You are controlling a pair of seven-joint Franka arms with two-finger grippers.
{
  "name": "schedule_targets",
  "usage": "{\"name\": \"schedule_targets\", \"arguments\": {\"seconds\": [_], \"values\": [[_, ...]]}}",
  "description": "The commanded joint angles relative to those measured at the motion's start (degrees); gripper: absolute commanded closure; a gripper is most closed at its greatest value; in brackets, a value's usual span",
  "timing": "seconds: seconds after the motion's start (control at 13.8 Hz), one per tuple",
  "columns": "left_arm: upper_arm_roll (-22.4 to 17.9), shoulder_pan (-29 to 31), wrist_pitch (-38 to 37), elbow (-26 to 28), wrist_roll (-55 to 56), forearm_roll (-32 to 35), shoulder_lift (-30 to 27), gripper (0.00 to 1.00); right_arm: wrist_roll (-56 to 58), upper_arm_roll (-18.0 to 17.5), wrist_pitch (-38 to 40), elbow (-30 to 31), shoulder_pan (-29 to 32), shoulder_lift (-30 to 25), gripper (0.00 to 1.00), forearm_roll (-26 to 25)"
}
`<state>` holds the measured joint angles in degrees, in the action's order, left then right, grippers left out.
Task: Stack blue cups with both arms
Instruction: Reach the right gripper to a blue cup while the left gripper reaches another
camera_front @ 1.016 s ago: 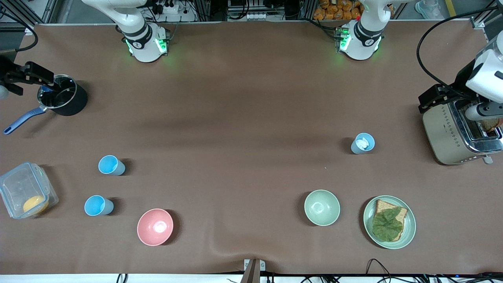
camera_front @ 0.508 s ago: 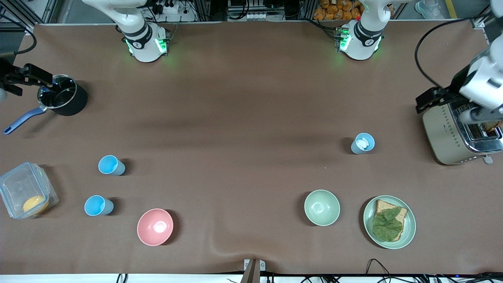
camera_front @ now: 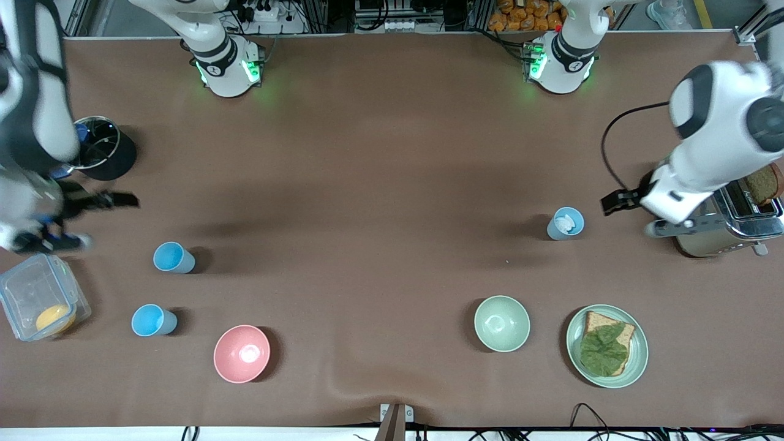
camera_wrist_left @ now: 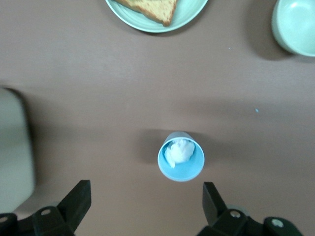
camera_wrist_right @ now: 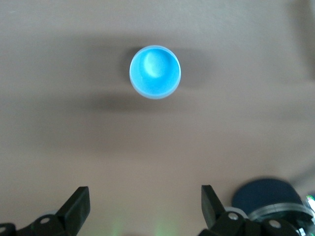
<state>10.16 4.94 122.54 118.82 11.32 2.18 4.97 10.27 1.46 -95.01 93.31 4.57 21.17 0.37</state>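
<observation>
Blue cups all stand untouched. Left gripper (camera_wrist_left: 142, 204), jaws spread wide, hangs above the grey-blue cup (camera_front: 565, 223) near the toaster (camera_front: 723, 223) at the left arm's end. Right gripper (camera_wrist_right: 140, 206), equally wide, hovers over the sky-blue cup (camera_front: 173, 257) near the saucepan (camera_front: 101, 156), not yet lined up for grasping. Both arms have swung inward from the table ends within the last second.

cups (camera_front: 174, 257): smooth plastic | table (camera_front: 380, 184): matt brown cloth | toaster (camera_front: 716, 229): brushed metal

A robotics lab: four arms (camera_front: 220, 55) bolted to a brown-covered table (camera_front: 380, 184), metal framing and power strips (camera_front: 263, 11) along its edge, kitchen props laid out.
</observation>
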Motion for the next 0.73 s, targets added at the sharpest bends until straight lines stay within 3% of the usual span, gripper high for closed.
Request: {"name": "schedule_targets", "arguments": {"seconds": [0.0,0.07,0.22,0.51,0.58,0.65], "values": [[0.04,0.16,7.44,6.68,-2.26,-1.21,0.12,0.00,1.06,-0.14,-3.23,-1.90,-0.61,5.45,0.00,-0.37],[0.04,0.16,8.23,6.68,-2.35,-1.12,1.61,0.00,1.32,-0.14,-5.69,-1.64,-0.70,6.77,0.00,-0.80],[0.04,0.25,11.82,7.73,-2.44,-1.04,4.60,0.19,4.82,-0.14,-13.32,-1.64,0.17,10.28,0.00,-3.43],[0.04,0.51,19.04,10.46,-2.44,-1.04,8.56,0.27,10.56,-0.23,-19.07,-1.73,2.81,14.68,0.00,-2.74],[0.04,0.51,20.27,10.99,-2.44,-1.04,9.09,0.35,10.56,-0.23,-20.03,-1.73,2.72,15.82,0.00,-2.66],[0.13,0.60,21.59,11.51,-2.44,-0.95,9.70,0.53,10.56,-0.32,-21.35,-1.38,2.72,16.62,0.00,-2.48]]}}
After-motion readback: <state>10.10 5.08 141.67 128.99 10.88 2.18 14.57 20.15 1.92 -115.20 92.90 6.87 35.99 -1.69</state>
